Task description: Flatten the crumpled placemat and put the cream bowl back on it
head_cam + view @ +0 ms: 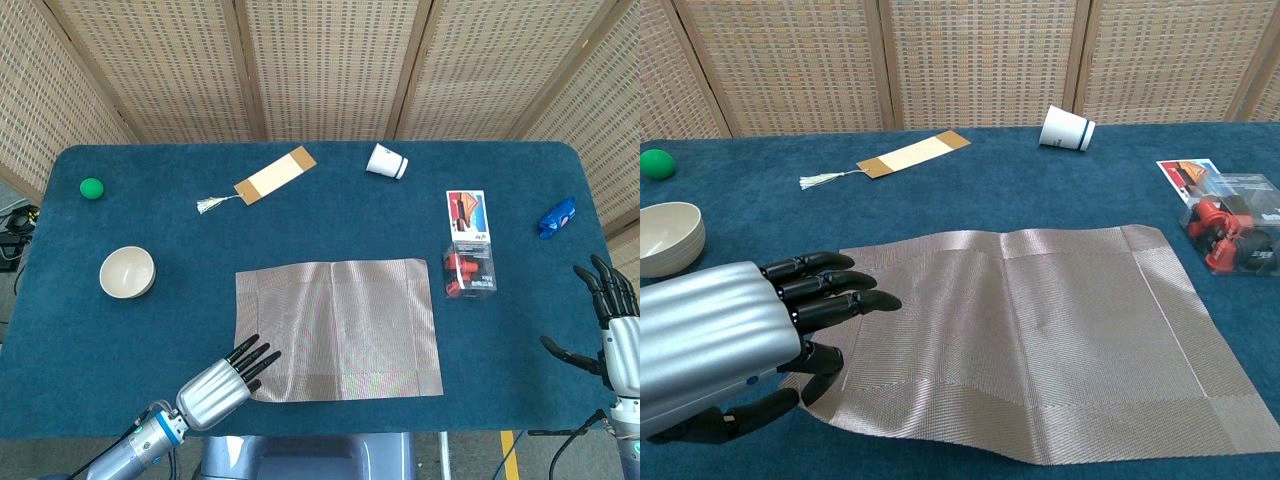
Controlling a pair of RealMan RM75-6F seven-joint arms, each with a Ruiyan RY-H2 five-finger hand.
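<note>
The tan woven placemat [338,327] [1040,345] lies nearly flat and square in the middle of the blue table, with shallow ripples near its left side. My left hand [222,381] [730,350] pinches the mat's near-left corner between thumb and fingers at the table's front edge. The cream bowl [127,272] [668,238] stands upright on the bare cloth, well left of the mat. My right hand [618,333] hovers open at the table's right edge, holding nothing and far from the mat.
A clear box of red items [471,270] [1238,233] sits just right of the mat, in front of a printed card [467,215]. A tipped white cup [386,161], a tasselled bookmark [272,175], a green ball [91,187] and a blue object [557,216] lie farther off.
</note>
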